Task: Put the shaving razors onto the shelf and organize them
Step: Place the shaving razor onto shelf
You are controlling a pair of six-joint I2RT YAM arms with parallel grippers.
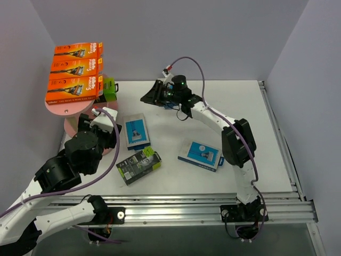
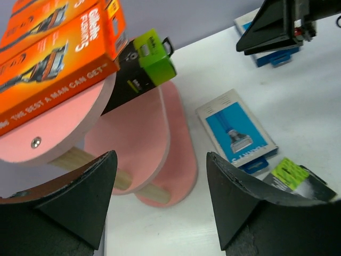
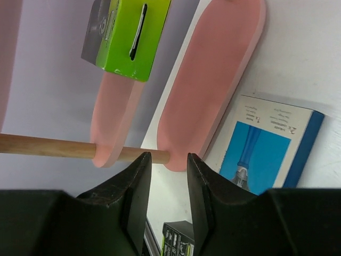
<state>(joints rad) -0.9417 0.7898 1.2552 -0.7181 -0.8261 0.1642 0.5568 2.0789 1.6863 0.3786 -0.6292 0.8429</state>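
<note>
The white table (image 1: 266, 133) holds the pink shelf (image 1: 66, 110): three orange Gillette packs (image 1: 74, 74) on top, a lime-black pack (image 1: 110, 88) lower. Three blue razor packs (image 1: 137, 130) and a second lime-black pack (image 1: 138, 165) lie loose. The left gripper (image 2: 160, 157) gapes wide, empty; the right gripper (image 3: 169, 157) is narrowly parted, empty.

The orange packs (image 1: 74, 74) really pop against the pink shelf (image 1: 66, 109), and the black pack (image 1: 110, 88) up there has a lime green end. On the white table (image 1: 234, 101): three blue-and-grey packs (image 1: 136, 130), plus a black-and-lime pack (image 1: 138, 166).
</note>
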